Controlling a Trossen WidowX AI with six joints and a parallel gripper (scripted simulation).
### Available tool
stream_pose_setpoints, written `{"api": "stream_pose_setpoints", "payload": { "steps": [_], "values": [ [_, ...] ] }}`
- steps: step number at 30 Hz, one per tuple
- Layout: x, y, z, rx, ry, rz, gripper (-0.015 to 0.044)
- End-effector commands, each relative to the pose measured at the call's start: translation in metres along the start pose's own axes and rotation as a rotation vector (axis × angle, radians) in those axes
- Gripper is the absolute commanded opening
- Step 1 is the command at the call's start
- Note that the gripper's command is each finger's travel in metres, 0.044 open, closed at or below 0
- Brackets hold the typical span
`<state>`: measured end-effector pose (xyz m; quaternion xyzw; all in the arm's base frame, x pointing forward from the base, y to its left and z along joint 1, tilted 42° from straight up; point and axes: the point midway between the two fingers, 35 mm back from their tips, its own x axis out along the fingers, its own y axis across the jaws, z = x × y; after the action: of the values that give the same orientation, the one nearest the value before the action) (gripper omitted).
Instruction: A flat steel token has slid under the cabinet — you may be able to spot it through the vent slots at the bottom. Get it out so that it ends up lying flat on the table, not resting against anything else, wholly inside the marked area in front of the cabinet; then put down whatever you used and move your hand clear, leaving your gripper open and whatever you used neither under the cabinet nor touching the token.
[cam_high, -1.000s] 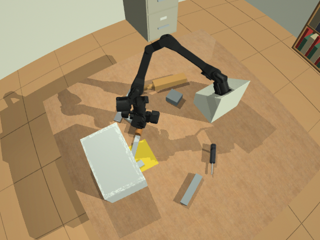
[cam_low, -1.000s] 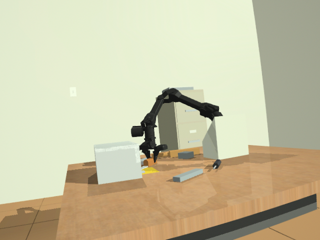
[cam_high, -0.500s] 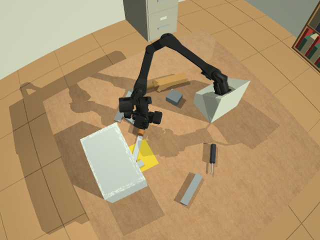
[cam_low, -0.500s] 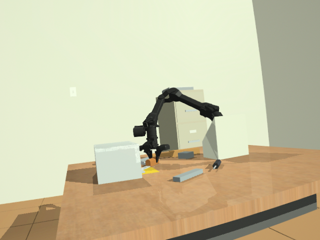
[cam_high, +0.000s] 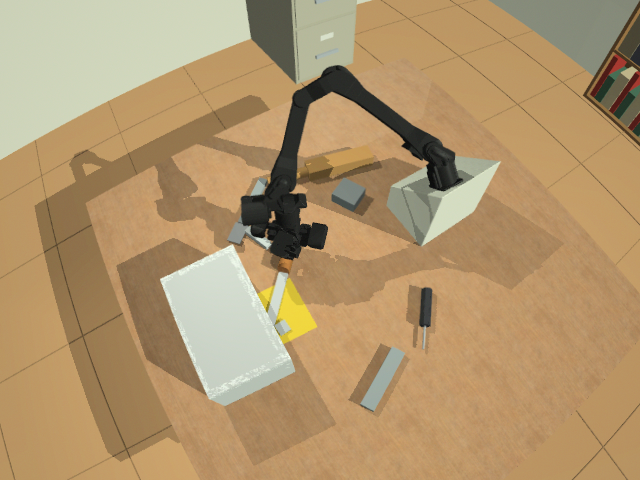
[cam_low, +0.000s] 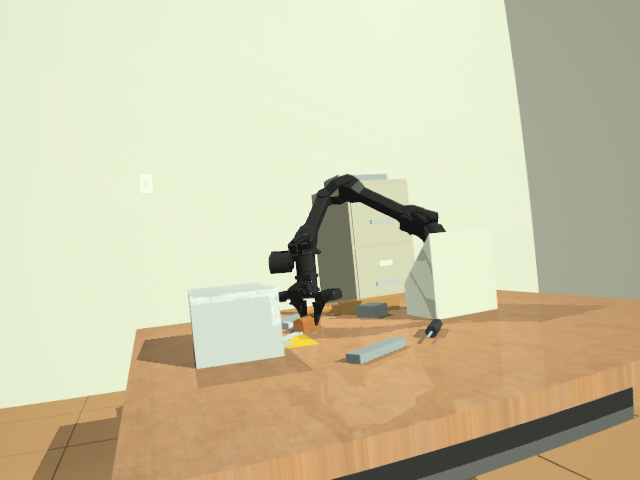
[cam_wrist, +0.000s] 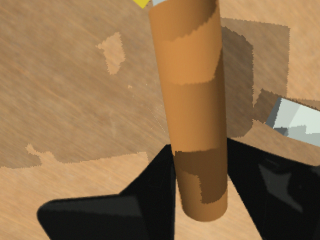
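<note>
Handle gripped, blade laid along the cabinet to work the token outward

The gripper (cam_high: 286, 252) (cam_low: 310, 320) (cam_wrist: 195, 146) is closed around the orange handle (cam_high: 284, 265) (cam_low: 305, 324) (cam_wrist: 192, 100), one finger on each side near its back end. That grip leaves the pale blade (cam_high: 278, 294) (cam_low: 292, 336) free to reach low beside the cabinet (cam_high: 222, 325) (cam_low: 235, 328), which stands near the left edge of the worktop (cam_high: 465, 361) (cam_low: 258, 413) (cam_wrist: 50, 100) as seen from above.

A small pale piece, which I take to be the token (cam_high: 283, 327) (cam_low: 287, 343), shows on the yellow patch (cam_high: 299, 315) (cam_low: 305, 342) (cam_wrist: 141, 2), at the side nearest the cabinet. Whether it lies wholly inside, or touches blade or cabinet, I cannot tell. The blade's far end lies close to it on the cabinet side, presumably so a sweep away from the left edge would carry it inward. Too long a push could send it past the patch.

The screwdriver (cam_high: 425, 307) (cam_low: 434, 328) and grey bar (cam_high: 382, 379) (cam_low: 376, 350) lie farther toward the right-hand edge, out of the way. The handle should be released only once the blade is well apart from token and cabinet.
</note>
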<state>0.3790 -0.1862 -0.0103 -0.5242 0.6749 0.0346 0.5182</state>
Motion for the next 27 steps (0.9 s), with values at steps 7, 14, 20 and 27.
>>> {"api": "stream_pose_setpoints", "payload": {
  "steps": [7, 14, 20, 27],
  "values": [
    [0.001, 0.002, -0.009, -0.005, -0.003, 0.009, 0.0000],
    [0.001, 0.001, -0.021, -0.005, -0.003, 0.009, 0.0000],
    [0.001, 0.001, -0.032, -0.005, -0.002, 0.009, 0.0000],
    [0.001, 0.000, -0.044, -0.005, -0.002, 0.009, 0.0000]
  ]
}}
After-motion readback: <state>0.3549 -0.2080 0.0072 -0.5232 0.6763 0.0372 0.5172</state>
